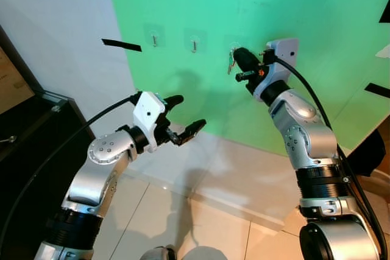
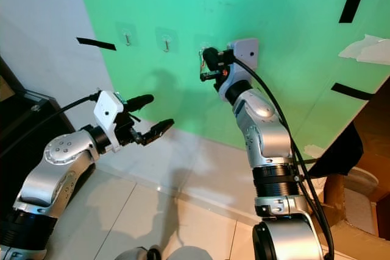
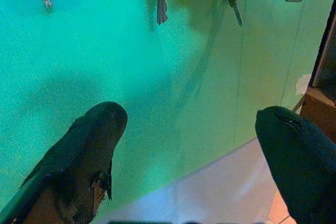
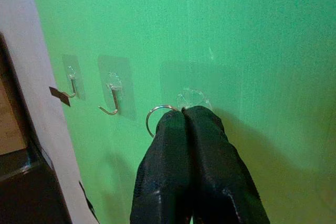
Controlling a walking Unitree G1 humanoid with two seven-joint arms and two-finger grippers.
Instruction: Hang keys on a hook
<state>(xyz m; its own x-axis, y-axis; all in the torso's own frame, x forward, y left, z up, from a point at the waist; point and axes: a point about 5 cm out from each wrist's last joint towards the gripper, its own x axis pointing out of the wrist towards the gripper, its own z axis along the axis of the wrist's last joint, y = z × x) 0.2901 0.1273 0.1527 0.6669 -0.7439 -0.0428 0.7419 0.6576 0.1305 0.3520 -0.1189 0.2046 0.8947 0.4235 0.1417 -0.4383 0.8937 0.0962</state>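
Three clear adhesive hooks sit in a row on a green wall panel [image 1: 256, 101]: a left hook [image 1: 154, 39], a middle hook [image 1: 194, 45] and a right hook [image 4: 191, 98]. My right gripper [image 1: 237, 54] is raised against the panel at the right hook, shut on the silver key ring [image 4: 157, 107]. The ring pokes out beside the fingertips, touching or nearly touching that hook. The keys [image 1: 230, 64] dangle below the ring; in the left wrist view they are a key [image 3: 160, 3] and another [image 3: 233, 3]. My left gripper [image 1: 187, 114] hovers lower and to the left, open and empty.
A black cabinet [image 1: 24, 150] stands at the left against the white wall. Black tape strips [image 1: 122, 45] mark the panel. A white ledge [image 1: 244, 181] runs along the wall base above the tiled floor. A cardboard box [image 2: 359, 211] is at the right.
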